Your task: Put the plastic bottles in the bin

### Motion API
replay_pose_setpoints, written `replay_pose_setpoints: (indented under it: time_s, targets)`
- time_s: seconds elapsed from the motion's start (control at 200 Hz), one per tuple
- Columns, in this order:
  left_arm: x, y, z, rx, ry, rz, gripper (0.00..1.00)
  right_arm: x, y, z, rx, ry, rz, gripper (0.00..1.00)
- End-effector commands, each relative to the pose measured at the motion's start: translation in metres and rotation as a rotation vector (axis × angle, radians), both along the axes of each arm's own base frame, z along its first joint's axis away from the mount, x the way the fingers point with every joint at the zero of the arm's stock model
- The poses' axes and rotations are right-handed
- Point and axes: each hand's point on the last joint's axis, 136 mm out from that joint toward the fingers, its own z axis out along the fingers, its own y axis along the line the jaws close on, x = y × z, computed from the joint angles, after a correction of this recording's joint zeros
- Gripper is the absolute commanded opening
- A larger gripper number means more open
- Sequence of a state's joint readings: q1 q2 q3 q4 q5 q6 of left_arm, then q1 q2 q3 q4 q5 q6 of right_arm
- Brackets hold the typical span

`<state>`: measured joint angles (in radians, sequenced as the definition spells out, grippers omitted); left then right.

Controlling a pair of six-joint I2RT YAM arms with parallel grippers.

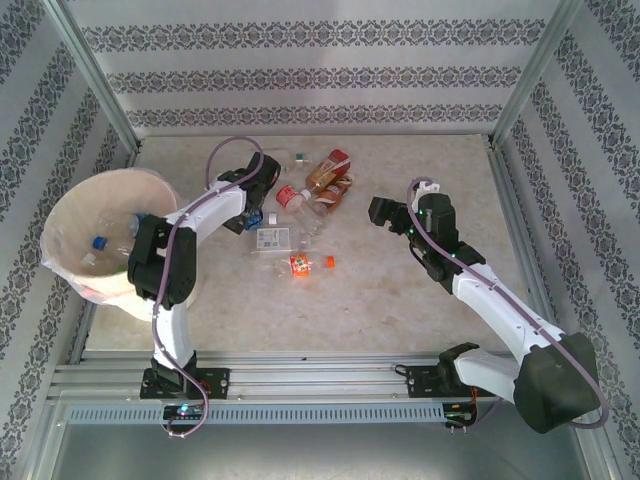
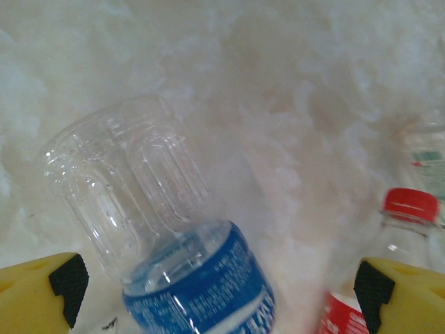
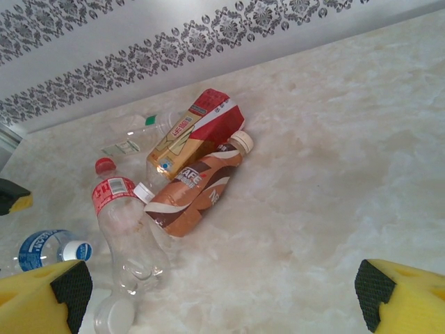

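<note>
Plastic bottles [image 1: 315, 192] lie clustered mid-table; a few more show dimly inside the bin [image 1: 70, 215] at the left. The left gripper [image 2: 215, 285], jaws spread wide, straddles a blue-labelled bottle [image 2: 167, 229] without touching it, the bottle's lower end cut off by the frame. The right gripper [image 1: 385, 212] hangs wide open, empty, beside the pile.

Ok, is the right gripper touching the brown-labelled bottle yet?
Apart. In the right wrist view the brown-labelled bottle lies well ahead of the open right gripper, with bare table between them.
</note>
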<state>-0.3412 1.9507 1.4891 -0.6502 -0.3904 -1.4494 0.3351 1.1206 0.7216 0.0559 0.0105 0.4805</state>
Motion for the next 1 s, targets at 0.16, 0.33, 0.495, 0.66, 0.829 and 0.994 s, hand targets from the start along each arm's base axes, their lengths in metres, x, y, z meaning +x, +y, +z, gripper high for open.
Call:
replay_pose_setpoints:
  time_s: [0.16,0.33,0.495,0.66,0.829,0.994]
  targets:
    - [0.001,0.03,-0.038,0.053,0.064,0.117,0.98,-0.005,-0.004,0.007,-0.028,-0.005,0.016,0.98]
    - [0.018,0.03,-0.048,0.045,0.016,0.09,0.83,-0.007,-0.005,0.008,-0.031,-0.001,0.016,0.98]
    - [0.03,0.033,-0.049,0.056,-0.027,0.087,0.7,-0.009,-0.005,0.007,-0.031,0.007,0.016,0.98]
    - [0.045,0.036,-0.04,0.052,-0.091,0.063,0.61,-0.011,-0.006,0.01,-0.031,0.001,0.013,0.98]
    - [0.063,0.027,-0.01,0.048,-0.155,-0.033,0.55,-0.013,-0.009,0.015,-0.034,-0.02,0.002,0.98]
    - [0.067,0.016,0.026,0.002,-0.253,-0.094,0.52,-0.013,-0.01,0.019,-0.029,-0.035,0.0,0.98]
